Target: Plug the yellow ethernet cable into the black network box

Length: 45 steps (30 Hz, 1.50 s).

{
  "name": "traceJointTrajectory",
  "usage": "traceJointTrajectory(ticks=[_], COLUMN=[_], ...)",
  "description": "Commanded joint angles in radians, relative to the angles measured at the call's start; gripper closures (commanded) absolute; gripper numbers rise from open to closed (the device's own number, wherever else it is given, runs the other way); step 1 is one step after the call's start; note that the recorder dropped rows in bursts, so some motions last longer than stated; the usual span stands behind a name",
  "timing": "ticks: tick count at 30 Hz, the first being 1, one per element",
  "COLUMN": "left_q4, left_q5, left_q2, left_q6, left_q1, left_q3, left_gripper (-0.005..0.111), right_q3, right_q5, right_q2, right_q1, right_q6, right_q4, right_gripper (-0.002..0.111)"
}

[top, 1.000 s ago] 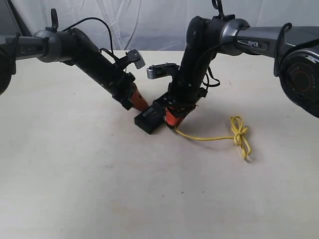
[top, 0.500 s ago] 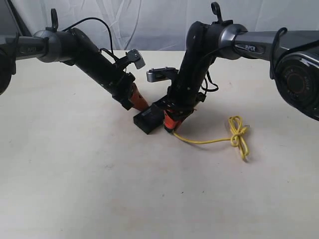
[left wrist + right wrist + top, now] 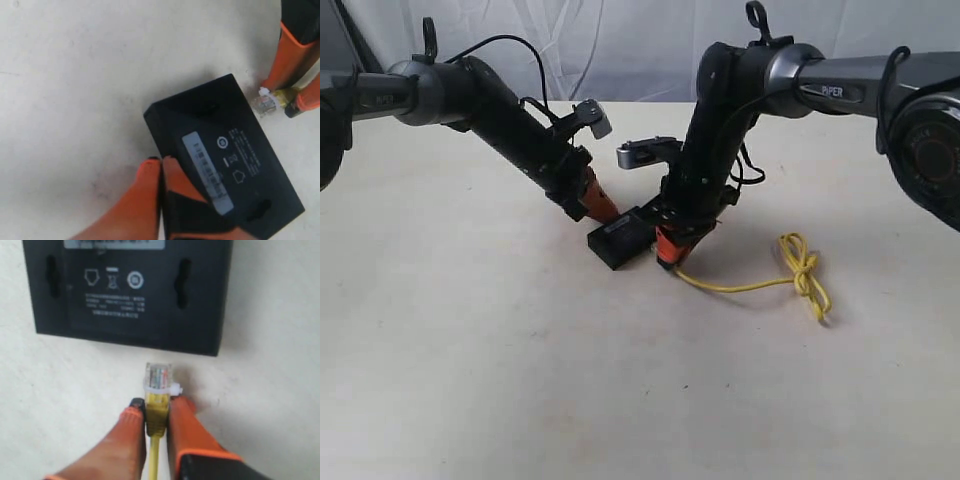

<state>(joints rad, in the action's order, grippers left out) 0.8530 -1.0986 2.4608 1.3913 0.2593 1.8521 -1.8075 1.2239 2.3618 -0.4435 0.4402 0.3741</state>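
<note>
Orange fingers [image 3: 186, 420] of the right gripper [image 3: 156, 409] pinch the yellow ethernet cable [image 3: 154, 455] just behind its clear, ribbed plug [image 3: 158, 376] — the tip sits just short of the matte black network box [image 3: 130, 295], not touching. Fingers of the left gripper [image 3: 161, 166] are pressed together at the box's edge, beside the grey-white label [image 3: 207, 172]. The cable's knotted loop [image 3: 805, 272] lies on the pale table [image 3: 470, 380].

Black network box [image 3: 127, 295] ahead of right gripper [image 3: 156, 410] fingertips: matt black plastic. Plug [image 3: 158, 374] between fingers [image 3: 189, 426]: clear glossy plastic. Yellow ethernet cable [image 3: 154, 460]: smooth sheath. Fingers: matt orange, rubbery-looking. Table [image 3: 470, 350]: matt off-white, faintly mottled.
</note>
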Motion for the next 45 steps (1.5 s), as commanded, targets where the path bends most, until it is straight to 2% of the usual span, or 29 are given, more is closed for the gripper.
traceJointTrajectory(ticks=[1,10,17,19,24,26,32,36,38,41,43,45], left_q4=[0.015,0.021,0.036,0.036,0.036,0.036,0.036,0.036,0.036,0.036,0.036,0.036], left_q5=[-0.008,-0.006,-0.003,-0.003,-0.003,-0.003,-0.003,-0.003,-0.003,-0.007,-0.007,-0.008], left_q2=[-0.001,-0.001,-0.001,-0.001,-0.001,-0.001,-0.001,-0.001,-0.001,-0.001,-0.001,-0.001], left_q6=[-0.002,-0.002,-0.002,-0.002,-0.002,-0.002,-0.002,-0.004,-0.004,-0.004,-0.004,-0.006], left_q1=[0.002,0.002,0.002,0.002,0.002,0.002,0.002,0.001,0.001,0.001,0.001,0.001], left_q3=[0.004,0.004,0.004,0.004,0.004,0.004,0.004,0.004,0.004,0.004,0.004,0.004], left_gripper=[0.107,0.107,0.107,0.107,0.107,0.107,0.107,0.107,0.107,0.107,0.107,0.107], right_q3=[0.009,0.083,0.089,0.089,0.085,0.085,0.085,0.120,0.168,0.273,0.324,0.348], right_q5=[-0.003,-0.003,-0.003,-0.003,-0.003,-0.003,-0.003,-0.003,-0.003,-0.184,-0.288,-0.313], right_q2=[-0.042,-0.044,-0.043,-0.043,-0.045,-0.055,-0.125,-0.176,-0.206,-0.257,-0.271,-0.271], right_q1=[0.002,-0.002,-0.011,-0.016,-0.016,-0.016,-0.016,-0.034,-0.057,-0.132,-0.162,-0.165], right_q6=[0.008,0.034,0.039,0.039,0.026,0.026,-0.014,-0.055,-0.045,-0.034,0.015,0.022], right_q4=[0.002,0.026,-0.040,-0.058,-0.059,-0.067,-0.116,-0.140,-0.121,-0.233,-0.276,-0.280], right_gripper=[0.109,0.109,0.107,0.096,0.051,0.046,0.047,0.062,0.065,0.059,0.059,0.059])
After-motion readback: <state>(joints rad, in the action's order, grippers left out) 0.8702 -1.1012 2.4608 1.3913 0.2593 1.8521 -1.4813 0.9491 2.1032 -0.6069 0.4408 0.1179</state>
